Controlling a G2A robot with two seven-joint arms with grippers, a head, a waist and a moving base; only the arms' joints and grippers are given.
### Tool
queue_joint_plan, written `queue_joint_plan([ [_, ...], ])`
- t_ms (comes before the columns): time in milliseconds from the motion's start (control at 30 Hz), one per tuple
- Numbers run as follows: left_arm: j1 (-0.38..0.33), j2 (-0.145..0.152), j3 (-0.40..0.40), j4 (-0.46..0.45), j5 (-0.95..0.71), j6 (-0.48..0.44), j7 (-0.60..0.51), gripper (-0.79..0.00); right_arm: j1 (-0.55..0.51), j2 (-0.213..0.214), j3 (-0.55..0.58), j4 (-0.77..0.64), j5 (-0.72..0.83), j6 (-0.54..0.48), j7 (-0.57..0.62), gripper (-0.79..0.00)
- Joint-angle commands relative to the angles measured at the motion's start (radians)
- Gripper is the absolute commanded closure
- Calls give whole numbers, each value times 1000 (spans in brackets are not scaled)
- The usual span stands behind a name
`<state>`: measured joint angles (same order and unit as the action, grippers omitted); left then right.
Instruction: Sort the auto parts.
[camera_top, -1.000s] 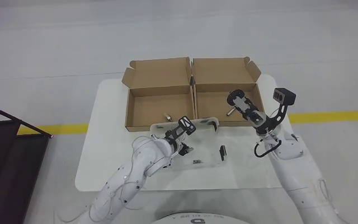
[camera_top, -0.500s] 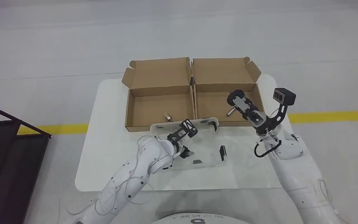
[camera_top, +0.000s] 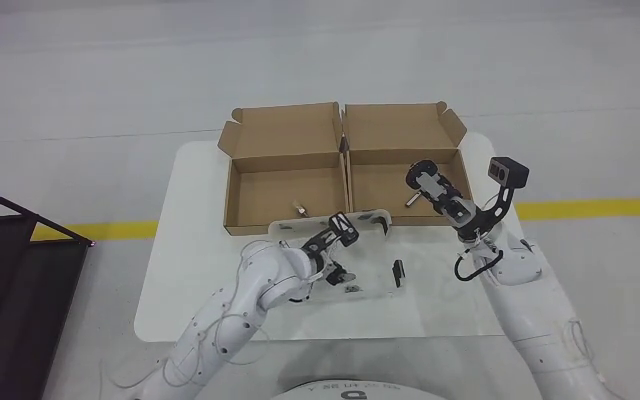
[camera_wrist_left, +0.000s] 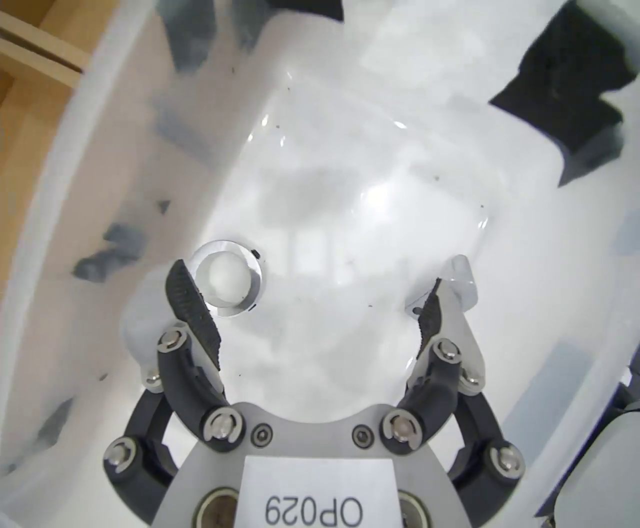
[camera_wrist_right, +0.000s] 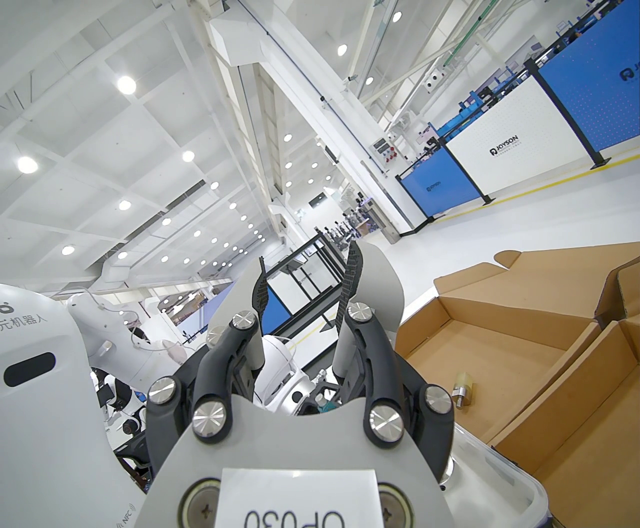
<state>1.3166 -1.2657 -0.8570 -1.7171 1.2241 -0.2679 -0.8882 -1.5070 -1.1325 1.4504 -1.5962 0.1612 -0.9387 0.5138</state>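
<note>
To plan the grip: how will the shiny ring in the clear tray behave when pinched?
The ring looks like polished metal, so probably stiff and slippery. Being round, it may roll if the left gripper tips it.

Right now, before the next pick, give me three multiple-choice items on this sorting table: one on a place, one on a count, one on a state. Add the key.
1. Where is the left pincer?
A) inside the clear bin
B) on the floor
C) on a shelf

2. How many cardboard boxes stand open?
A) one
B) two
C) four

3. How is the left pincer?
A) shut on a bolt
B) open, a silver ring beside one finger
C) shut on nothing

Key: 1 A, its wrist view shows the bin's translucent walls around it; 2 B, the top view shows two side by side; 3 B, the fingers stand wide apart with nothing between them.
</note>
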Motion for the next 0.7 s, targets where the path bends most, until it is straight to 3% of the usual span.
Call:
queue_joint_plan([
  [0, 8, -3, -12, 2, -14, 70, 22, -751, 0, 0, 0, 0, 0, 0, 0, -314],
  [167, -2, -14, -4, 24, -24, 179, 26, -591, 0, 0, 0, 0, 0, 0, 0, -311],
  [333, -21, -21, -9, 47, -20, 257, 19, -637, 0, 0, 0, 0, 0, 0, 0, -314],
  [433, -32, -25, -12, 56, -23, 281, 14, -606, 0, 0, 0, 0, 0, 0, 0, -320],
  [667, -41, -29, -9, 66, 2, 296, 7, -416, 0, 0, 0, 0, 0, 0, 0, -332],
])
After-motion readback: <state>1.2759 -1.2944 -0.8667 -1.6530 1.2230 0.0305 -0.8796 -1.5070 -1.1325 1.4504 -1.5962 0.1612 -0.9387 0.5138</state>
